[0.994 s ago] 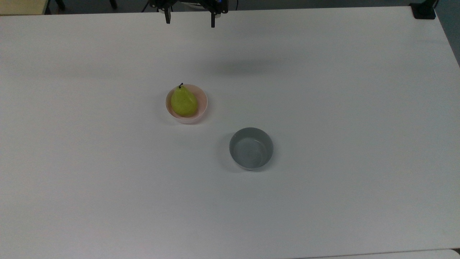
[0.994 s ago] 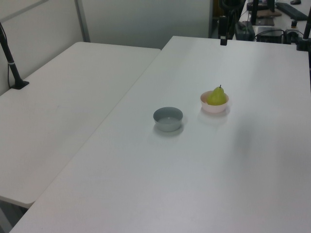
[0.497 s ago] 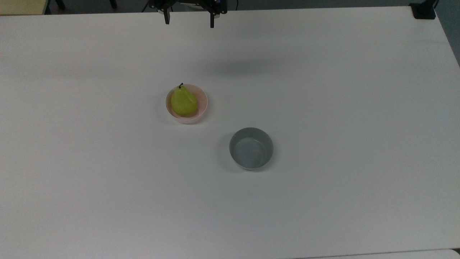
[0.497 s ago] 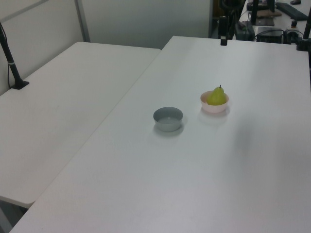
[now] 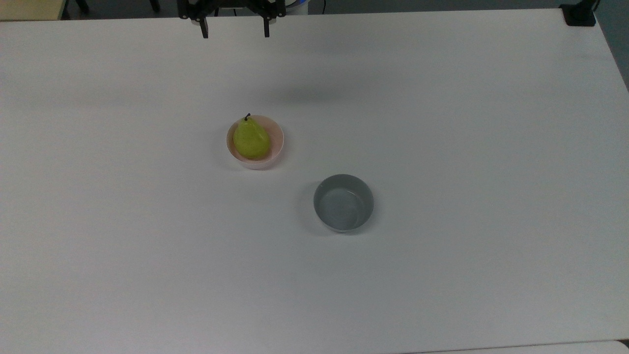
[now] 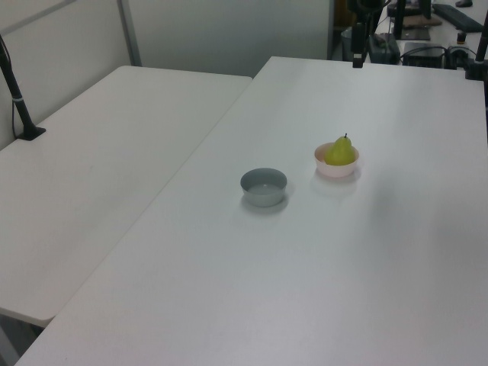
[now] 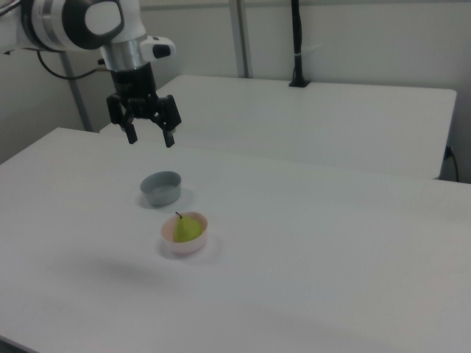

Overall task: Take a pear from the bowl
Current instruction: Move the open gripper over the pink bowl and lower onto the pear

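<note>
Pincer (image 5: 234, 35) spread, empty, high over bench (image 5: 442, 123) far edge in top view. Pear (image 5: 251, 139) upright in pink bowl (image 5: 278, 139), stem up; well apart, nearer camera & slightly to top view's right of pincer. Needs reach toward it, then drop.

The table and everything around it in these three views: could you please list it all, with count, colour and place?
pear: one, yellow-green with a dark stem, upright in the pink bowl.
pink bowl: one, pale pink, near the table's middle.
grey bowl: one, grey, nothing inside, apart from the pink bowl toward the top view's lower right.
table: one, white, under both bowls.
second table: one, white, alongside on the left view's left.
black post: one, at the second table's far edge in the right view.
end effector: one, black, fingers spread, raised above the table, holding nothing.
</note>
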